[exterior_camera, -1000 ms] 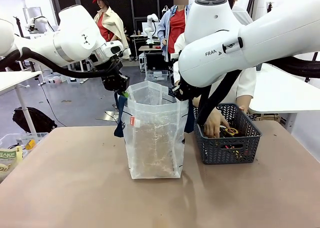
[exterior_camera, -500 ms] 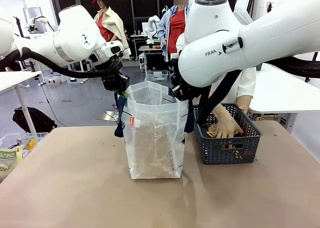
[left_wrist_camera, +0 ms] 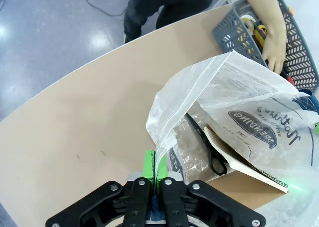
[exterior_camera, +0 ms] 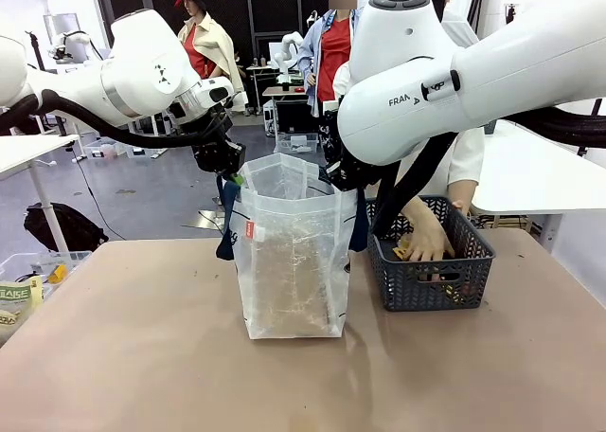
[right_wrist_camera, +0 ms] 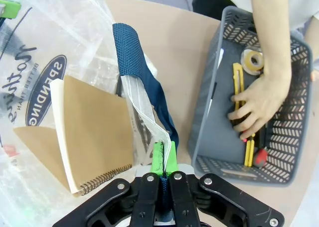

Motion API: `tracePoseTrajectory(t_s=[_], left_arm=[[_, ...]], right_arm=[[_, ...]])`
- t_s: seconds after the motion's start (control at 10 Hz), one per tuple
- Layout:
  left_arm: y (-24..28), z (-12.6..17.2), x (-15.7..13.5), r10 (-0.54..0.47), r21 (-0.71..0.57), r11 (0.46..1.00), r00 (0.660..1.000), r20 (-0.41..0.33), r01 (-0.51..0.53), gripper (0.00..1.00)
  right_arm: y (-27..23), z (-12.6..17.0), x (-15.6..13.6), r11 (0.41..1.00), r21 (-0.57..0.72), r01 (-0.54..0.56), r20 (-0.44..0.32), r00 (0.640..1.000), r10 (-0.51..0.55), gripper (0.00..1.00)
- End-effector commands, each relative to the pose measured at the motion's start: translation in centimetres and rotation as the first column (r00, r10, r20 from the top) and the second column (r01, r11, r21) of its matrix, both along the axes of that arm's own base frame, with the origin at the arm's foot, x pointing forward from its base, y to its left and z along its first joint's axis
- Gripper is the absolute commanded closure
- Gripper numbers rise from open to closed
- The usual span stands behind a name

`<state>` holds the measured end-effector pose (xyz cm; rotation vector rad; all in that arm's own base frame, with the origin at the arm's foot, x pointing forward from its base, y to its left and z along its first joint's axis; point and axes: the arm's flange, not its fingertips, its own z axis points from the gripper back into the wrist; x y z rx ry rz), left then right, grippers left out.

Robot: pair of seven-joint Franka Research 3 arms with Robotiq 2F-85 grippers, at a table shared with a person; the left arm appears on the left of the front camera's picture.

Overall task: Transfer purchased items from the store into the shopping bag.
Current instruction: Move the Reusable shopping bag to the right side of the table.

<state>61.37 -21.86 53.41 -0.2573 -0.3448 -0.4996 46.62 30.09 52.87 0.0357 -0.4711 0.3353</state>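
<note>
While both arms hold the shopping bag (exterior_camera: 289, 252) open at the middle of the table (exterior_camera: 123, 356) | left gripper (left_wrist_camera: 155, 168) and right gripper (right_wrist_camera: 164, 160) pinched shut on opposite rims | already inside: notebook (right_wrist_camera: 94, 130), scissors (left_wrist_camera: 208, 146) | person's hand (exterior_camera: 428, 235) in the basket (exterior_camera: 431, 285) by the far right edge, items left there | judged partway

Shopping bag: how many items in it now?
2: a brown spiral notebook leaning inside the shopping bag, and black scissors beside it. Others may be hidden lower down.
</note>
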Motion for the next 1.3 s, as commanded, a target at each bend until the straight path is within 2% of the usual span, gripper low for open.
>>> tracePoseTrajectory(t_s=[0.0, 1.2], left_arm=[[0.30, 0.05, 0.12, 0.007, -0.004, 1.000, 1.000, 0.002, -0.007, 1.00], [0.30, 0.05, 0.12, 0.007, -0.004, 1.000, 1.000, 0.002, -0.007, 1.00]], right_arm=[[-0.25, -0.01, -0.20, 1.000, 0.014, -0.001, -0.007, 1.000, 0.001, 1.00], [-0.25, -0.01, -0.20, 1.000, 0.014, -0.001, -0.007, 1.000, 0.001, 1.00]])
